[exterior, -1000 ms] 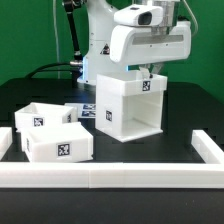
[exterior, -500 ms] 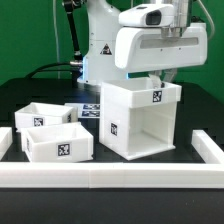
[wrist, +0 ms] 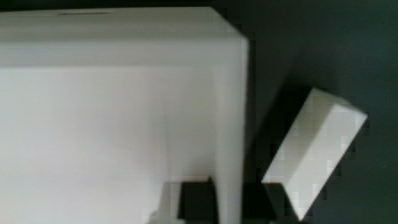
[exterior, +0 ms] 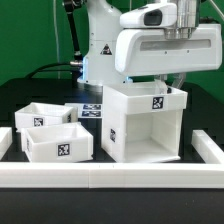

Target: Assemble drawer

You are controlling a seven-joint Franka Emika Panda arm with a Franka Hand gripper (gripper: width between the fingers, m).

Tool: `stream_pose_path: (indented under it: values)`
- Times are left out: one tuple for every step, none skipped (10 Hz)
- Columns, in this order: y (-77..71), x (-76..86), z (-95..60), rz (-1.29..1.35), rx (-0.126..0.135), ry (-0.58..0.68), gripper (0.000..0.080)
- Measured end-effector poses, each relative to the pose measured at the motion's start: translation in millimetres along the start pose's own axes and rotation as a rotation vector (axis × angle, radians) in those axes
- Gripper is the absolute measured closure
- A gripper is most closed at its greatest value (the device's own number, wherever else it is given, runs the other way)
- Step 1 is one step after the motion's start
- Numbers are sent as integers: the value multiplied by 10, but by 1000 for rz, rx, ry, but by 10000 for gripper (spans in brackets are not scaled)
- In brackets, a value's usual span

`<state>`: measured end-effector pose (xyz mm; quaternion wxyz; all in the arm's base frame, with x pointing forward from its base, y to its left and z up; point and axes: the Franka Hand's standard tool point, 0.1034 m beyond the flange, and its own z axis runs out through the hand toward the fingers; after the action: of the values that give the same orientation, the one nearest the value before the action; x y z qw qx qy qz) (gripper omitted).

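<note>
Pinches one thin wall of the big white housing [exterior: 145, 125] with the claw [wrist: 228, 205], a dark finger on each side. Holds the housing upright, open side toward the exterior view, just behind the long white rail [exterior: 110, 178]. Shows the back tray [exterior: 42, 117] and front tray [exterior: 60, 147] close together on the black table [exterior: 205, 125], at the exterior view's left, near the housing

Housing [exterior: 145, 128] and tool [exterior: 167, 86] nearer the rail [exterior: 110, 178], further toward the exterior view's right
</note>
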<state>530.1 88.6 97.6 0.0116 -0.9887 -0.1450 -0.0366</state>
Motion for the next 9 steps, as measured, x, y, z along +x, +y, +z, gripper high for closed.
stream_pose_path:
  values:
    - [-5,1,-1,45,1,0,762]
    - [-9,2,-1,105,1,1,762]
    - [-11,2,-1,134,1,1,762]
    - [-22,4,-1,217,6,1,762]
    - [-34,9,2,293,10,0,762]
    - [-42,43,3,393,21,1,762]
    - [-69,118,-4,475,31,8,762]
    - [-127,221,-8,536,37,18,762]
    - [-152,293,8,594,43,24,762]
